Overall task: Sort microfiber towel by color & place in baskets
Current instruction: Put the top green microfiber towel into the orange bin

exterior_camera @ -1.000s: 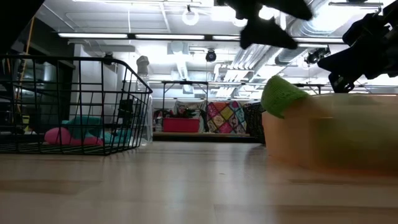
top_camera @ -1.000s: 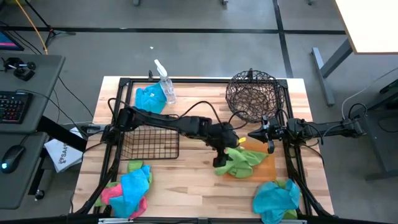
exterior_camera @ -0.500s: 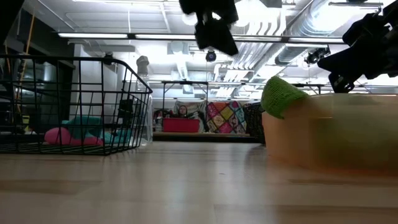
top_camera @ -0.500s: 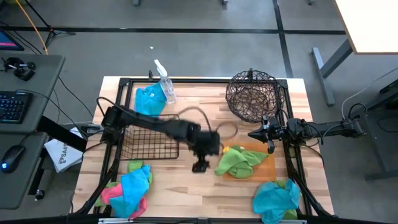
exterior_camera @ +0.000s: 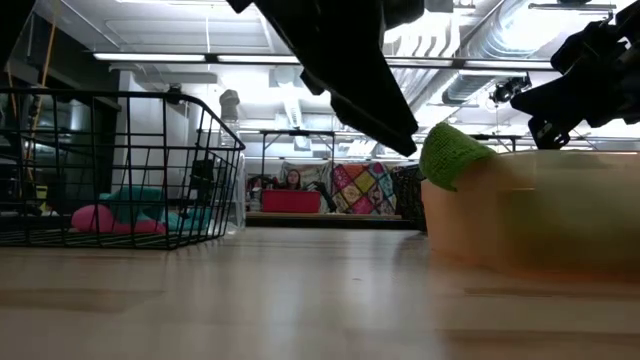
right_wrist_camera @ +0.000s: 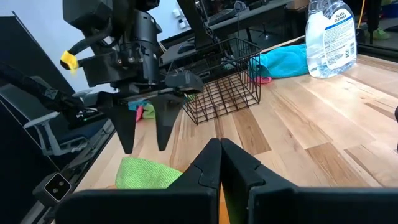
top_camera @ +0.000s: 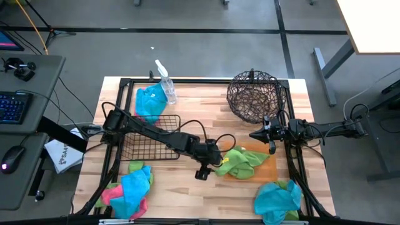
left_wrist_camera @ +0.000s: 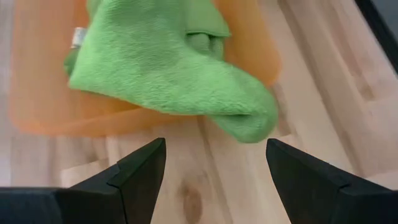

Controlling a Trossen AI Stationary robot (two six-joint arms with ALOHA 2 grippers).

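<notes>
A green towel (top_camera: 242,160) lies bunched in the flat orange tray (top_camera: 267,167), and one corner (left_wrist_camera: 252,119) hangs over the tray's rim onto the wood. My left gripper (top_camera: 202,172) is open and hovers above bare table just left of that corner; its fingers (left_wrist_camera: 143,168) touch nothing. My right gripper (top_camera: 253,134) is shut and waits in the air by the tray's far edge. The square black wire basket (top_camera: 150,139) stands at mid-left. The round woven-wire basket (top_camera: 253,97) stands at far right.
A clear spray bottle (top_camera: 165,84) and a teal towel (top_camera: 149,100) sit at the far left. A teal, pink and green towel pile (top_camera: 130,187) lies at the near left, and a teal and green pile (top_camera: 278,199) at the near right. Bare wood shows at near centre.
My left gripper has drawn back from over the green towel toward the table's left and near edge, and has come lower over the bare wood. The towel stays in the tray. My right arm has kept still.
</notes>
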